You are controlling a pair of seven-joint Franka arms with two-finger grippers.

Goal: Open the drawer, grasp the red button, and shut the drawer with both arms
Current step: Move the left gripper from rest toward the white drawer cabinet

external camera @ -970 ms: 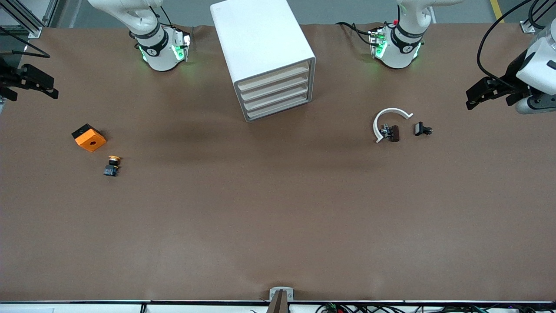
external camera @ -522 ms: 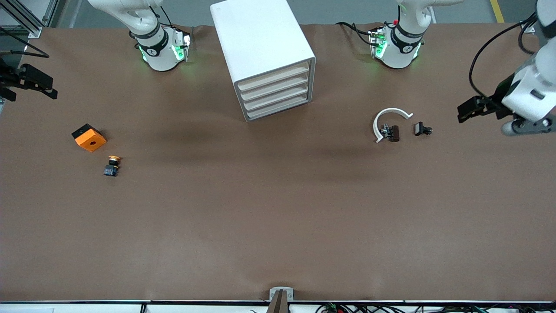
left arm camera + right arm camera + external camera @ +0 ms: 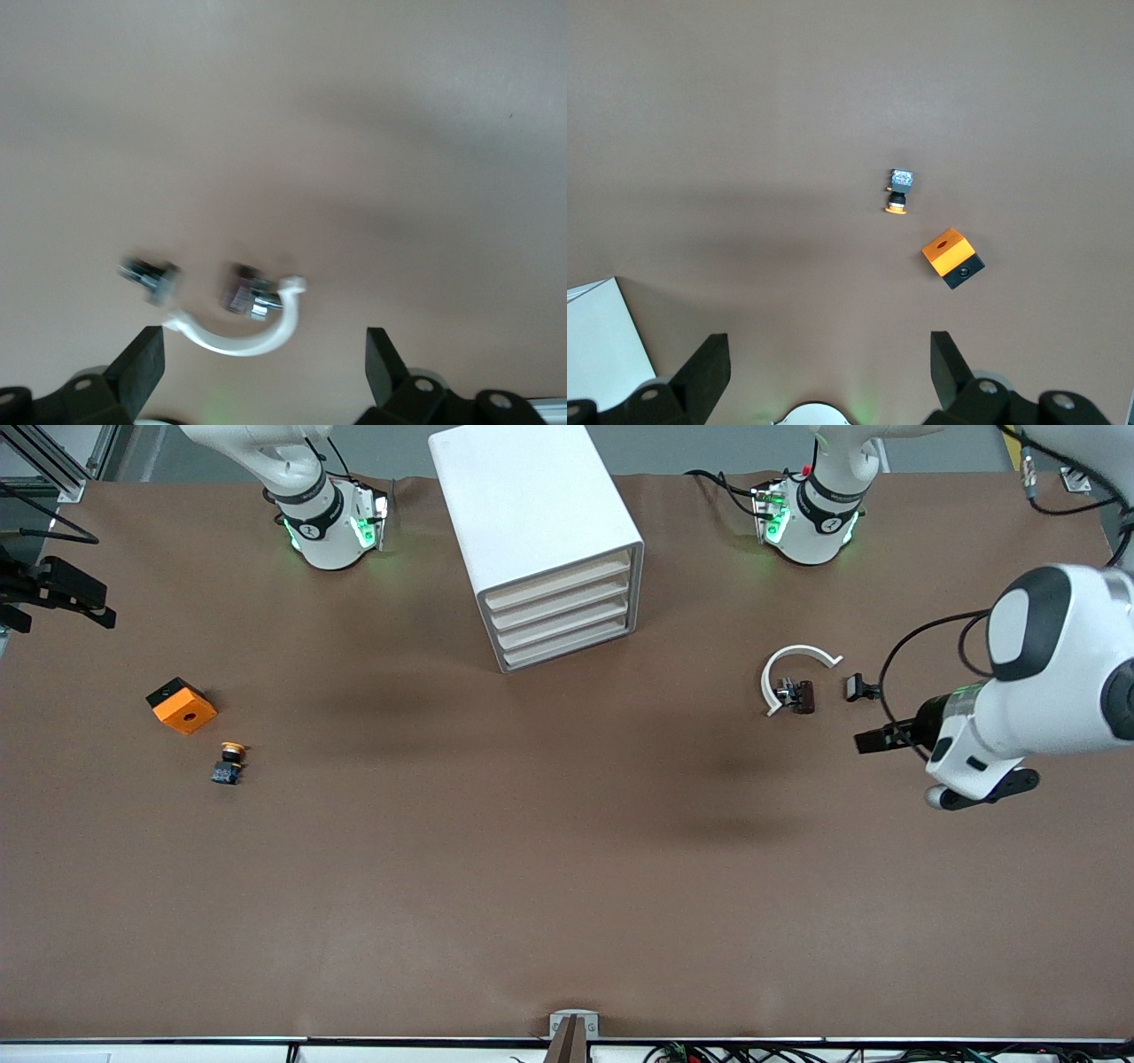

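Note:
The white cabinet (image 3: pixel 532 505) stands between the two arm bases. Its four beige-fronted drawers (image 3: pixel 560 616) are all shut. No red-capped button shows in any view. My left gripper (image 3: pixel 873 740) is open and empty over bare table beside the white ring; the left wrist view shows it (image 3: pixel 263 372) with jaws wide apart. My right gripper (image 3: pixel 62 591) waits open and empty over the table edge at the right arm's end; it also shows in the right wrist view (image 3: pixel 830 372).
An orange cube with a hole (image 3: pixel 181 705) (image 3: pixel 952 258) and a yellow-capped button (image 3: pixel 229 763) (image 3: pixel 899 190) lie toward the right arm's end. A white C-shaped ring (image 3: pixel 793 664) (image 3: pixel 239 332), a dark part (image 3: pixel 799 696) and a small black part (image 3: pixel 861 688) lie toward the left arm's end.
The left arm has swung in from the table's end, and its gripper now hangs beside the ring and small black part. The right gripper has barely moved.

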